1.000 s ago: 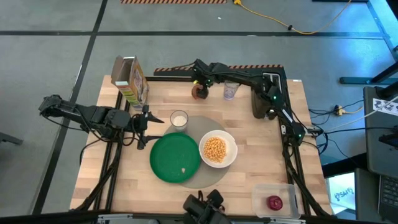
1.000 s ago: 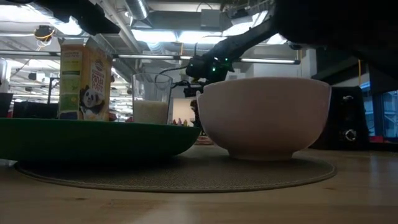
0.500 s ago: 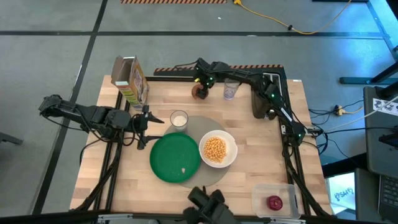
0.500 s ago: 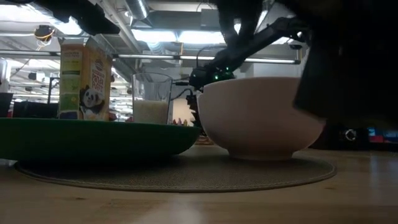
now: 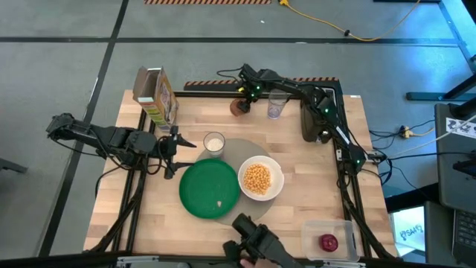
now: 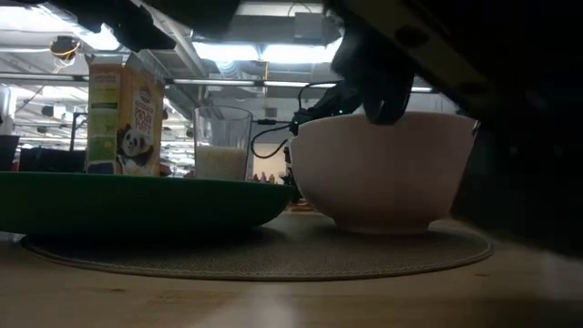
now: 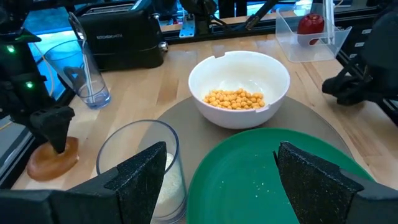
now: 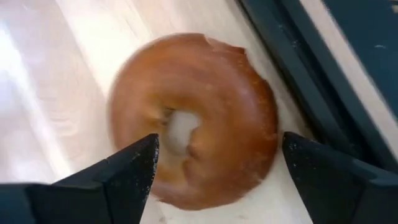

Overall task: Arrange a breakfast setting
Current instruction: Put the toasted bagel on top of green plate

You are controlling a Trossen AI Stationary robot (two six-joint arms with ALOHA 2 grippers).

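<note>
**Right arm lowering onto the bagel at the far edge; jaws open, nothing lifted**

Compared with a second ago, the right gripper (image 5: 243, 91) is sitting lower over the bagel (image 5: 238, 107). In the right wrist view the bagel (image 8: 194, 119) is lying flat on the wood between the spread fingers, not pinched; the right gripper is released, holding nothing. Judgement: the pick of the bagel is being lined up, not yet made, so this item is still outside the setting.

The left gripper (image 5: 172, 150) is unchanged, waiting open and empty beside the green plate (image 5: 208, 188) and just by the milk glass (image 5: 214, 143).

A dark shape at the near table edge is also moving in across the low view; what it is, I cannot tell.

Count, high view:
- grey mat (image 5: 253, 213): one
- green plate: one, on the mat
- white bowl (image 5: 260, 179): one, on the mat, holding cereal
- milk glass: one, at the mat's far rim
- bagel: one, near the back rail
- red apple (image 5: 329, 242): one, in a clear tub (image 5: 309, 233) at the near right corner
- cereal box (image 5: 155, 97): one
- clear cup (image 5: 276, 108): one, with a spoon in it
- spoon: one, in the clear cup
</note>
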